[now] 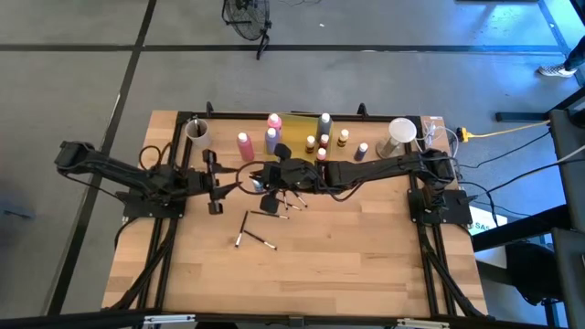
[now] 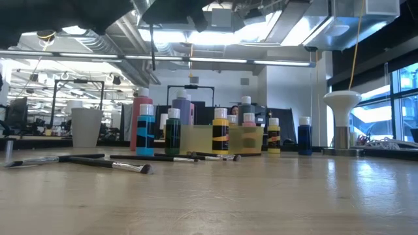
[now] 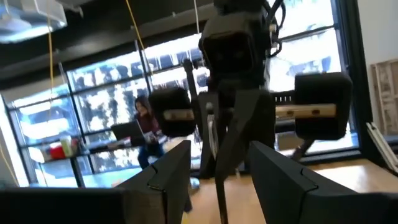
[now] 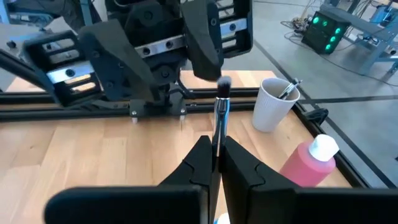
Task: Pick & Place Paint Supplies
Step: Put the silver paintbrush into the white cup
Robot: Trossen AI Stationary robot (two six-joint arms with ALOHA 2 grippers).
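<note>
My right gripper (image 4: 214,148) reaches to the middle of the table (image 1: 366,265) and is shut on a thin dark brush (image 4: 220,106). My left gripper (image 1: 236,179) faces it from the left. It is open, and its fingers (image 3: 168,177) are still short of the brush (image 3: 219,186). Several more brushes (image 1: 259,239) lie flat on the wood nearer the front. Pink (image 1: 244,144), purple (image 1: 271,139) and grey (image 1: 324,124) squeeze bottles and small white-capped bottles (image 1: 322,146) stand upright along the far edge. My right gripper pinches the brush's handle just behind the silver ferrule (image 4: 217,134) between its two fingertips. The brush sticks out past the fingers, its bristle end (image 4: 224,83) pointing up. It is lifted clear of the table.
A white cup (image 4: 273,104) with brushes in it stands at the far left corner, a pink bottle (image 4: 311,163) near it. A yellow tray (image 1: 300,123) and a pale stemmed cup (image 1: 400,133) stand at the far edge. The near half of the table is bare wood but for a few loose brushes.
</note>
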